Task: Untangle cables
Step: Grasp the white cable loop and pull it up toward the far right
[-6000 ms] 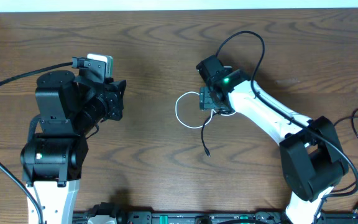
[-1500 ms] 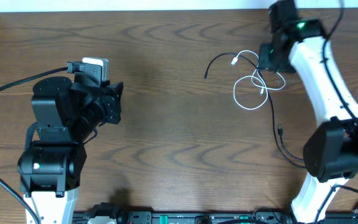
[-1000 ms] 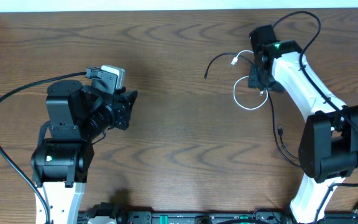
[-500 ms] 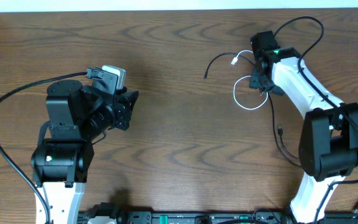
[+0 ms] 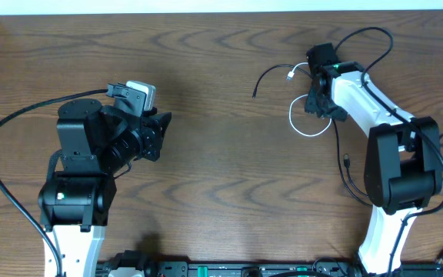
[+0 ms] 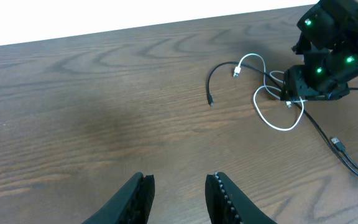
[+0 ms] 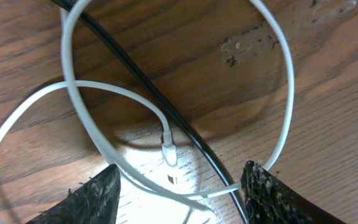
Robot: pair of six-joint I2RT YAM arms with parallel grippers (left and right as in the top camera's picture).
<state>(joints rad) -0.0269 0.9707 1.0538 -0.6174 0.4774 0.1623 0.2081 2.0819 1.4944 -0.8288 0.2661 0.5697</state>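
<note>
1. Straddling the white cable (image 7: 289,93) and a black cable (image 7: 143,78) with the right hand (image 7: 179,193), fingers spread wide, pinching nothing.
2. Lying tangled on far right part of desk (image 5: 221,169): white cable looped over itself, black cable crossing the loop diagonally.
3. Showing white plug end between the spread fingers, just beside the black cable.
4. Holding left hand (image 6: 179,199) well apart over desk's left side, fingers spread, empty.

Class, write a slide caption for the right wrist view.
Open fingers above a looped white cable crossing a black cable.
</note>
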